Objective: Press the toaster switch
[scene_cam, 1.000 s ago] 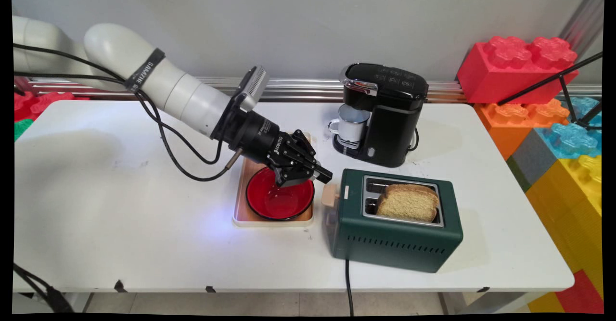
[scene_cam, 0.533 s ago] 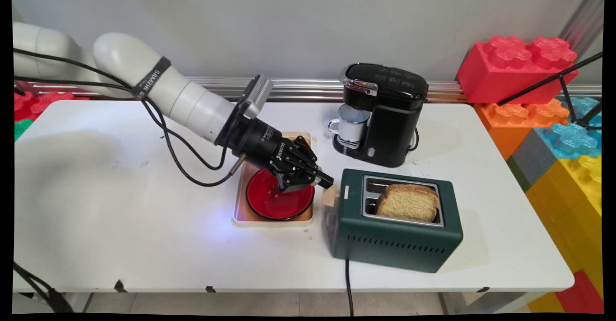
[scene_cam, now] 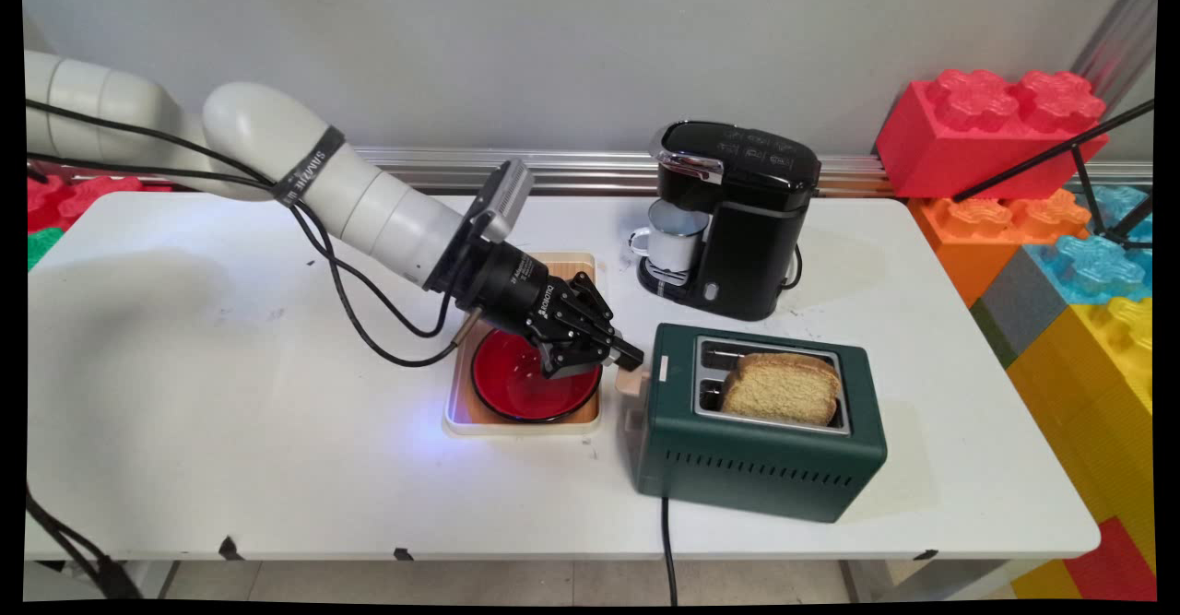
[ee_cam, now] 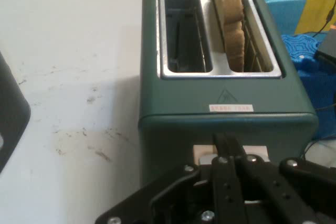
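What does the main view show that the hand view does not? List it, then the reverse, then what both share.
Only the main view: the red bowl on its wooden tray, the coffee maker's top, and the white mug.
Only the hand view: the empty slot's inside and the toaster's warning label.
Both: the green toaster, its bread slice, and the hand at the toaster's lever.

pincer (scene_cam: 625, 354) closed, at toaster (scene_cam: 756, 421) lever (scene_cam: 632, 377)
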### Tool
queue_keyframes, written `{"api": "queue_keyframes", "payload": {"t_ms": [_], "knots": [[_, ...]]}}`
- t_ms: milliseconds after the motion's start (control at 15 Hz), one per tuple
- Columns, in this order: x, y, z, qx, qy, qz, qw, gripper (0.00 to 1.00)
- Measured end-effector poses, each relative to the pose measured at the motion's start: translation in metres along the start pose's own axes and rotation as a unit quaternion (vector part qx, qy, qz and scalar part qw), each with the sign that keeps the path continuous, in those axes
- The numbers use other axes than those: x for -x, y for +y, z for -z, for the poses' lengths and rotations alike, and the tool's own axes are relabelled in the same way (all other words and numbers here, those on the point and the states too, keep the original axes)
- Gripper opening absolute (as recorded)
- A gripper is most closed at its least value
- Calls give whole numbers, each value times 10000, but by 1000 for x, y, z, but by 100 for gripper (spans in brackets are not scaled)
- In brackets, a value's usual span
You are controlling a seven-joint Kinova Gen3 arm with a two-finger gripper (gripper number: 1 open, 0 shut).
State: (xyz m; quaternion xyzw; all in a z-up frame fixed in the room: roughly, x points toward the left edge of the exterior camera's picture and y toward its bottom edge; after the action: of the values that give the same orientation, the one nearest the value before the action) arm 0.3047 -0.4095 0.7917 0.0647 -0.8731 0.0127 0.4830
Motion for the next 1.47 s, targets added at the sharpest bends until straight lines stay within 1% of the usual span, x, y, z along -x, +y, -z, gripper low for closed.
{"api": "queue_keyframes", "payload": {"t_ms": [1000, 1467], "knots": [[22, -1, -24, 21, -142, 61, 9999, 0], [31, -1, -29, 32, -214, 89, 9997, 0]]}}
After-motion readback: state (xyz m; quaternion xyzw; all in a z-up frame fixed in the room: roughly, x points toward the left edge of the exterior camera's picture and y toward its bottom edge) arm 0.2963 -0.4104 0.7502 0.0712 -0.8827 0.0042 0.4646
